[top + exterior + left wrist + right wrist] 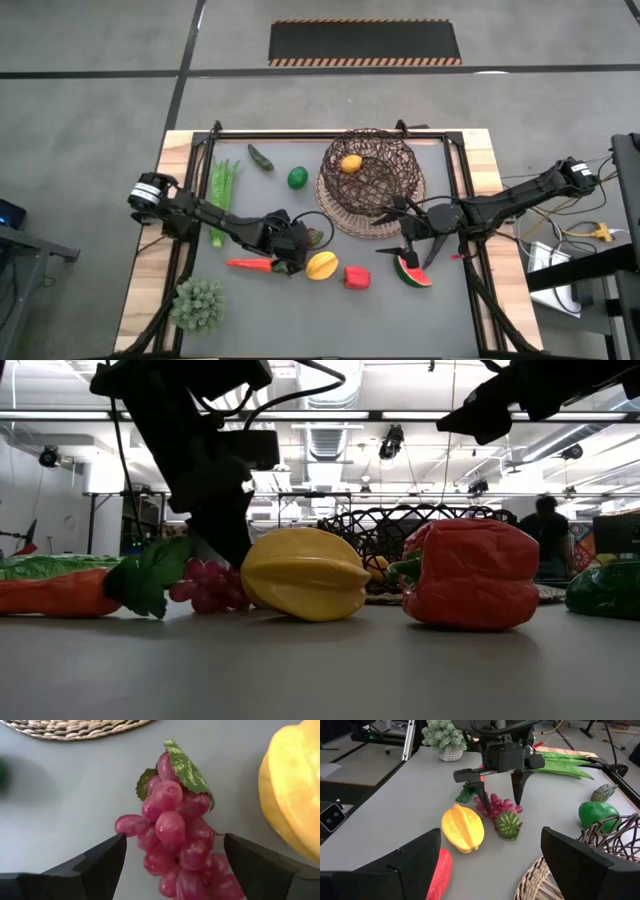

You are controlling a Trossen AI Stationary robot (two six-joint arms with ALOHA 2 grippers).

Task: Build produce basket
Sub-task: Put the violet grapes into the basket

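Observation:
The purple-red grapes (pixel 175 835) lie on the grey table with a green leaf at their stem end. My left gripper (pixel 175 865) is open and low over them, one finger on either side, touching neither side as far as shows; it also shows in the high view (pixel 303 248). My right gripper (pixel 395 233) is open and empty above the table, beside the basket's near rim. The basket (pixel 372 180) stands at the far side near the middle and holds the orange (pixel 351 164). The yellow star fruit (pixel 322 265), red pepper (pixel 356 277), carrot (pixel 250 264) and watermelon slice (pixel 413 272) lie near the front.
Green beans (pixel 225 185), a dark chili (pixel 260 157) and a lime (pixel 297 178) lie at the far left. A small green striped leaf (pixel 509 825) lies against the grapes. A pale leafy clump (pixel 198 303) stands at the near left corner. Bare table lies along the near edge.

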